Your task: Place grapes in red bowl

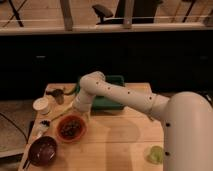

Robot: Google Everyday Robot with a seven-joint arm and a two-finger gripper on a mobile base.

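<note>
The red bowl [62,134] sits on the wooden table at the front left. A dark bunch of grapes [71,127] lies inside it. My gripper [79,113] points down just above the bowl's far right rim, at the end of the white arm that bends over from the right. I cannot tell whether it touches the grapes.
A maroon-brown bowl [42,150] stands at the front left corner. A white cup [42,105] and a small grey object [59,95] are at the left. A green tray [114,99] lies behind the arm. A pale green lump [156,154] sits at the front right.
</note>
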